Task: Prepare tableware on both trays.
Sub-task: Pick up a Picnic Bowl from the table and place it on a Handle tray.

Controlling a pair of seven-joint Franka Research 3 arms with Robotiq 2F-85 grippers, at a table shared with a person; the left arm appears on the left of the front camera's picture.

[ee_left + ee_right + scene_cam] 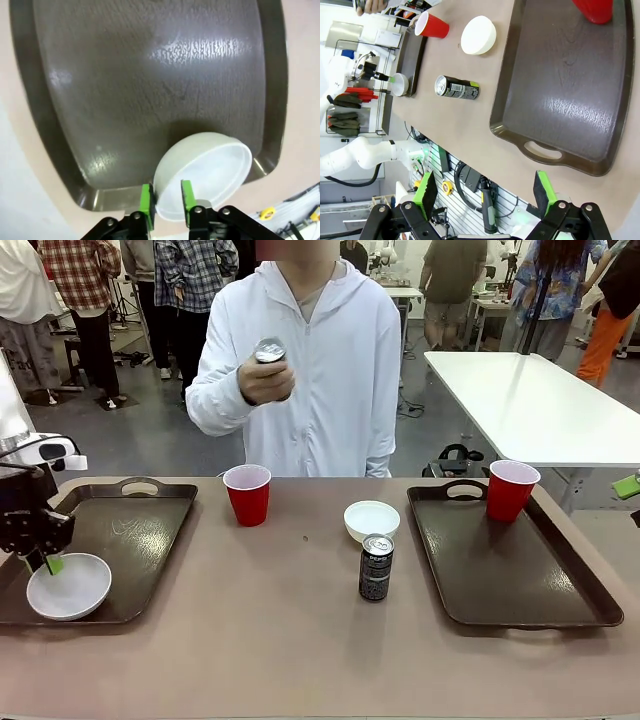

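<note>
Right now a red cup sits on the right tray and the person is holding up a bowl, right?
Not quite: the front view shows the person's hand holding up a can, not a bowl. A red cup does sit on the right tray.

The left dark brown rectangular plastic tray [140, 530] holds a small round white bowl [68, 587] near the middle of its near edge; the matching right tray [510, 575], a red plastic cup [511, 490] at its far edge. Between them stand another cup [247, 494], another bowl [371, 520], and a slim black can [376, 567] before it.
</note>
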